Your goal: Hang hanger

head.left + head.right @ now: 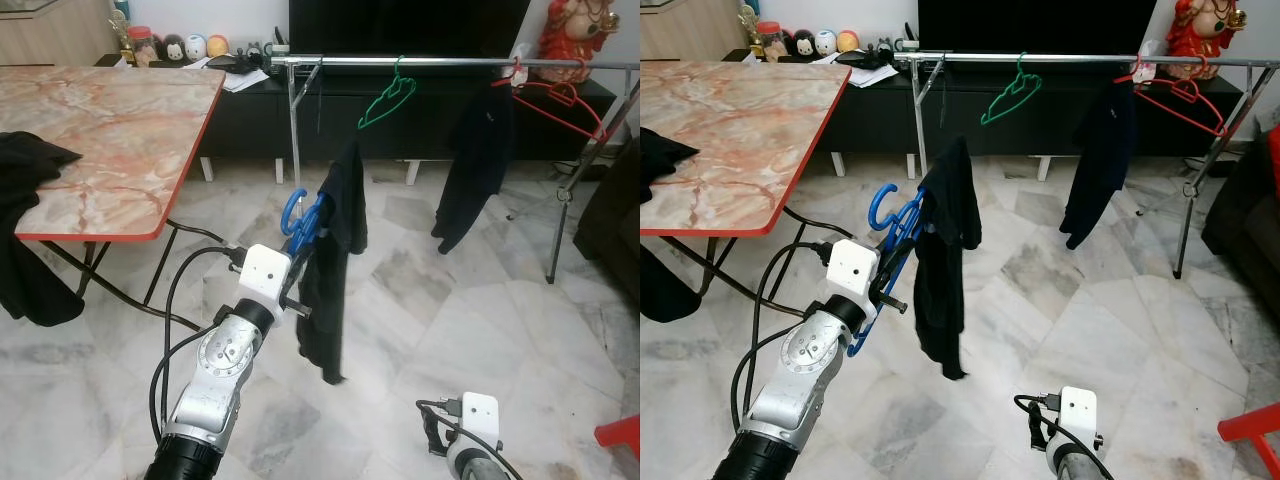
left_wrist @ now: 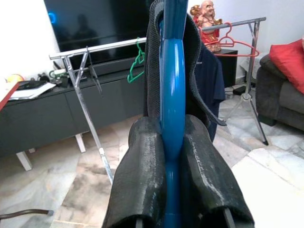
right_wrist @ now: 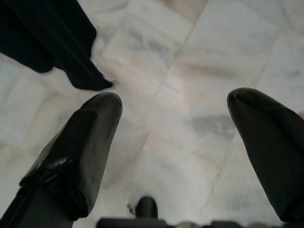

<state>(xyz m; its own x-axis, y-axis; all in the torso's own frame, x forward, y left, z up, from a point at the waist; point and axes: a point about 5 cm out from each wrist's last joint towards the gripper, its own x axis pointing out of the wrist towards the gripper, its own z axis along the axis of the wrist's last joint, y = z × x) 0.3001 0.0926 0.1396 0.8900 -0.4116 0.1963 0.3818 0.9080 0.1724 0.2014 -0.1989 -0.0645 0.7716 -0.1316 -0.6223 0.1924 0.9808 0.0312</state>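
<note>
Blue plastic hanger (image 1: 300,216) draped with a black garment (image 1: 334,262) sits clamped in the left gripper (image 2: 173,142), short of the silver rail (image 1: 450,62) — lift higher, hook leading; right gripper (image 3: 173,128) gapes empty.

This is a home's living room. A big dark television (image 1: 405,25) sits on a long black low cabinet (image 1: 400,115) against the wall, with small round figurines (image 1: 185,46) lined up on it. The floor (image 1: 480,300) is pale marble tile. A marble-patterned folding table (image 1: 110,140) stands beside a metal clothes rail (image 1: 450,62) hung with garments, and a dark sofa (image 2: 285,95) carries a red cushion (image 2: 289,59).
</note>
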